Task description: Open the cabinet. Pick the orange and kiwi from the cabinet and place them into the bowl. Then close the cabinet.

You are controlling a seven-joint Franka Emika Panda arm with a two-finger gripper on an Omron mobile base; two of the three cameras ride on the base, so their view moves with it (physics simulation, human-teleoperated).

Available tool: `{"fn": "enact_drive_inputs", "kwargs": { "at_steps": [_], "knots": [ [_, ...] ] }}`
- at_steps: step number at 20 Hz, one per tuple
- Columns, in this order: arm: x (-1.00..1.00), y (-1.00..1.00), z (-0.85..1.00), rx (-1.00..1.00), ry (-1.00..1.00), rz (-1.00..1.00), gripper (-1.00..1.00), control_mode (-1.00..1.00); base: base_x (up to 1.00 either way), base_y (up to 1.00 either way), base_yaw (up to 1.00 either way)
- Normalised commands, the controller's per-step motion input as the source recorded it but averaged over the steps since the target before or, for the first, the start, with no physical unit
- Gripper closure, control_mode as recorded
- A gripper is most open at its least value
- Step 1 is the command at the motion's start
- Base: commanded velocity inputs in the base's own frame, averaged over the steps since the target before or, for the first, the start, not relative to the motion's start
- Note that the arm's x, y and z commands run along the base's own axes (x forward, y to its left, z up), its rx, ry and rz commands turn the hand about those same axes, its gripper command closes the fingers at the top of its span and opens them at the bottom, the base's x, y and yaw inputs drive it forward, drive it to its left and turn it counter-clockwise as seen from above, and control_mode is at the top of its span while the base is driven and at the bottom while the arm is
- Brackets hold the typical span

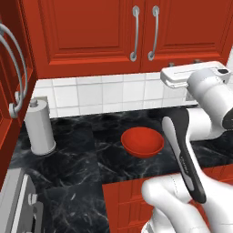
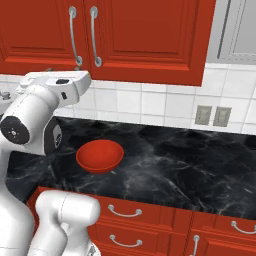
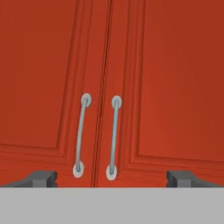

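The gripper (image 3: 111, 178), jaws wide and empty, faces the shut cabinet (image 3: 175, 87) above the counter (bowl (image 1: 142, 141) waiting below), whose stiff hinged door is probably best pulled by its slim, likely slippery handle (image 3: 80, 135).

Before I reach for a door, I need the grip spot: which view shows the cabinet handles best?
The hand view: both handles face the camera, full length. The left base view and right base view show them higher, smaller and at an angle.

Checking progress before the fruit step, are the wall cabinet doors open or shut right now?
Shut. Both cabinet doors lie flush, meeting at the centre seam, handles side by side.
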Motion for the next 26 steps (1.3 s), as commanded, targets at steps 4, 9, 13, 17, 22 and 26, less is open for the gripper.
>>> {"fn": "enact_drive_inputs", "kwargs": {
  "at_steps": [4, 9, 13, 17, 22, 26],
  "knots": [
    [0.56, 0.0, 0.05, 0.0, 0.0, 0.0, -1.0, -1.0, 0.0, 0.0, 0.0],
    [0.69, -0.04, 0.01, 0.0, 0.0, 0.0, -1.0, -1.0, 0.0, 0.0, 0.0],
    [0.81, -0.08, 0.0, 0.01, 0.02, 0.0, -1.0, -1.0, 0.0, 0.0, 0.0],
    [0.78, -0.01, 0.0, 0.0, 0.0, 0.0, -1.0, -1.0, 0.0, 0.0, 0.0],
    [0.6, 0.01, 0.0, 0.0, 0.0, 0.0, -1.0, -1.0, 0.0, 0.0, 0.0],
    [0.87, 0.0, 0.0, 0.01, 0.0, 0.0, -1.0, -1.0, 0.0, 0.0, 0.0]
  ]
}}
